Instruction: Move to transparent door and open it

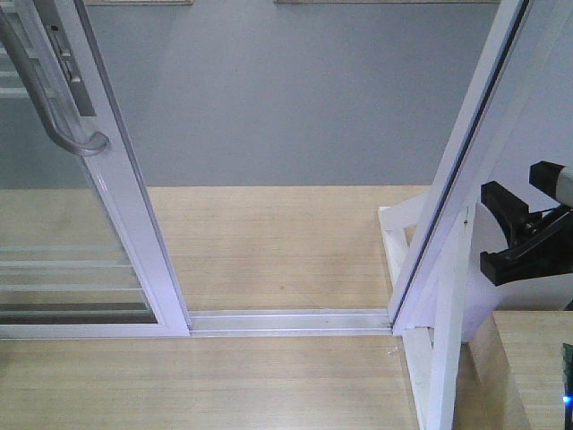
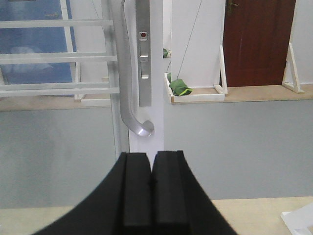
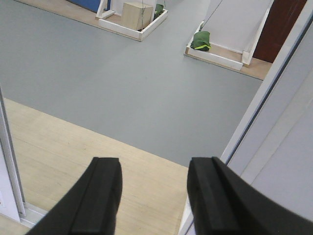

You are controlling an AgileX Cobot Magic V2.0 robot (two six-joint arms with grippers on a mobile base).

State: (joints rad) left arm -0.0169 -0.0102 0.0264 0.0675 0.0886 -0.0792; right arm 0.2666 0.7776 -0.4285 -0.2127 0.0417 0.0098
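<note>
The transparent door (image 1: 125, 197) stands at the left of the front view, slid aside, with thin white bars across its lower glass. Its curved silver handle (image 1: 45, 98) sits on the edge stile. An open gap lies between it and the right frame. In the left wrist view the handle (image 2: 128, 73) and white stile (image 2: 156, 73) are straight ahead, just beyond my left gripper (image 2: 151, 159), which is shut and empty, not touching the handle. My right gripper (image 1: 497, 233) is open and empty beside the right frame. It also shows in the right wrist view (image 3: 154, 166), above the wooden floor.
A white floor track (image 1: 286, 320) crosses the doorway. The fixed right frame (image 1: 466, 170) and a white brace (image 1: 448, 358) stand at the right. Grey floor lies beyond. Far off are green bags (image 3: 200, 40), a cardboard box (image 3: 137, 14) and a brown door (image 2: 257, 39).
</note>
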